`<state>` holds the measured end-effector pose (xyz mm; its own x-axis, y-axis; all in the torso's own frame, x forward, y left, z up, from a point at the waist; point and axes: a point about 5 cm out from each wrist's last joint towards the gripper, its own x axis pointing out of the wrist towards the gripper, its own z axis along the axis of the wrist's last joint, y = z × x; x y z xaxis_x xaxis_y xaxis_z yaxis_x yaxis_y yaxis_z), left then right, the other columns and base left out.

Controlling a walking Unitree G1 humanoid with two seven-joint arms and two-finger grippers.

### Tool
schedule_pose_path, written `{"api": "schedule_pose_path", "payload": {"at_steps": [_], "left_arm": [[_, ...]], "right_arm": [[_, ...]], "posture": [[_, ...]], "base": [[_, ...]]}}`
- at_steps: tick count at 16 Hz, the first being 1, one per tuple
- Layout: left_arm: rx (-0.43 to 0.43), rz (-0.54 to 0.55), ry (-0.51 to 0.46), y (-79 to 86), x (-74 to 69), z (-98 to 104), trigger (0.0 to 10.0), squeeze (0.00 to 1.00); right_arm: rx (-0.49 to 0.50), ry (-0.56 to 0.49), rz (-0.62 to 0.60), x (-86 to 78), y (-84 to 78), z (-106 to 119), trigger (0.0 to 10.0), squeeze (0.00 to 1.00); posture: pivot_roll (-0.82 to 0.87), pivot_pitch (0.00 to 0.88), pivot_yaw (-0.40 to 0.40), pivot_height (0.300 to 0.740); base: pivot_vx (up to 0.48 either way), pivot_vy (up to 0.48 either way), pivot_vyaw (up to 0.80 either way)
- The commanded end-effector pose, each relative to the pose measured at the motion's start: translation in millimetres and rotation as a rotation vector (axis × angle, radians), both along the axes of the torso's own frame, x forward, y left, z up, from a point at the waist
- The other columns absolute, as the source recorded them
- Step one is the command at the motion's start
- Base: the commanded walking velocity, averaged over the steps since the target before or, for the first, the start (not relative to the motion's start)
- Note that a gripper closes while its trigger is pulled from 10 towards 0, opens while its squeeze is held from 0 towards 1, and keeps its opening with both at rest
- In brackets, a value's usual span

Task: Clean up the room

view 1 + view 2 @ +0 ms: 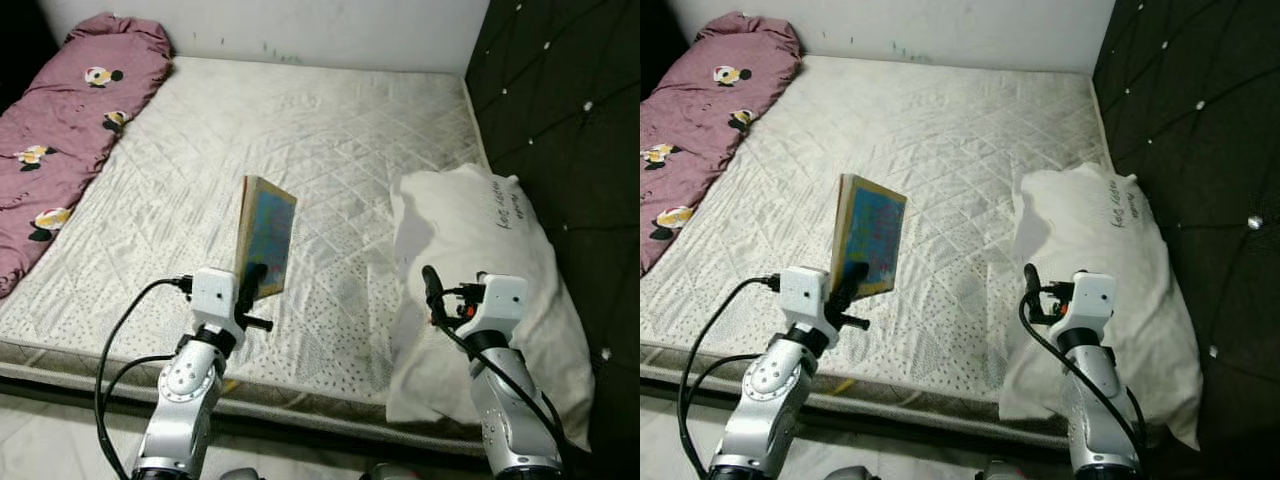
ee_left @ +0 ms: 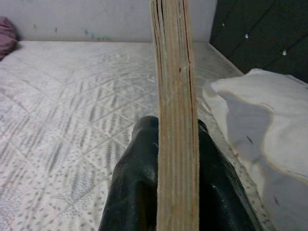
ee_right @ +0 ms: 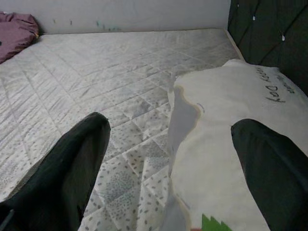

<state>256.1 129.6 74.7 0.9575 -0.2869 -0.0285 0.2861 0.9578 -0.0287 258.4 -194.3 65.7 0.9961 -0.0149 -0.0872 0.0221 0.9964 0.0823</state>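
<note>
Holding a book [image 1: 267, 236] upright above the near part of the mattress [image 1: 330, 130], the left gripper [image 1: 251, 283] has its 2 black fingers [image 2: 134, 192] pressed against the lower covers, 1 on each side. The book stands on edge, its colourful blue-green cover facing the robot's right and its worn page edges facing the wrist camera. It is lifted clear of the quilted white mattress.

Off to the right, the right gripper [image 3: 168, 168] hovers at the near edge of the white pillow [image 1: 480, 260], with its 2 fingers [image 3: 67, 163] spread wide and nothing between them. 1 finger sits over the mattress and the other over the pillow. The pillow lies along the right side of the mattress against the dark padded headboard [image 1: 570, 110], with some dark handwriting on its far end.

A pink blanket [image 1: 70, 120] with a cartoon-character pattern is bundled along the left side of the mattress, well apart from the book.
</note>
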Motion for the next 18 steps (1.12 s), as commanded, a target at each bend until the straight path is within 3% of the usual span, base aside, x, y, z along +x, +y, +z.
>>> {"api": "schedule_pose_path", "payload": {"at_steps": [1,6,15,18], "left_arm": [[-0.006,-0.004,-0.038,-1.4,2.3,8,10.0,0.00],[-0.005,-0.004,-0.038,-1.2,2.6,7,10.0,0.00],[-0.014,0.052,-0.011,2.4,1.8,3,10.0,0.00],[0.036,0.123,0.005,10.7,2.7,-4,10.0,0.00]], "right_arm": [[0.003,-0.001,0.006,-0.2,1.4,0,10.0,0.00],[0.004,0.001,0.007,0.5,1.4,0,10.0,0.00],[0.001,0.005,0.010,-0.8,1.2,-1,10.0,0.00],[-0.001,0.005,0.010,-0.7,0.7,-1,10.0,0.00]], "posture": [[-0.06,0.069,0.024,0.740],[-0.06,0.067,0.024,0.740],[-0.06,0.071,0.021,0.740],[-0.06,0.075,0.014,0.740]], "base": [[0.277,0.000,0.00],[0.275,0.000,-0.54],[0.030,0.000,0.00],[0.000,0.000,0.00]]}}
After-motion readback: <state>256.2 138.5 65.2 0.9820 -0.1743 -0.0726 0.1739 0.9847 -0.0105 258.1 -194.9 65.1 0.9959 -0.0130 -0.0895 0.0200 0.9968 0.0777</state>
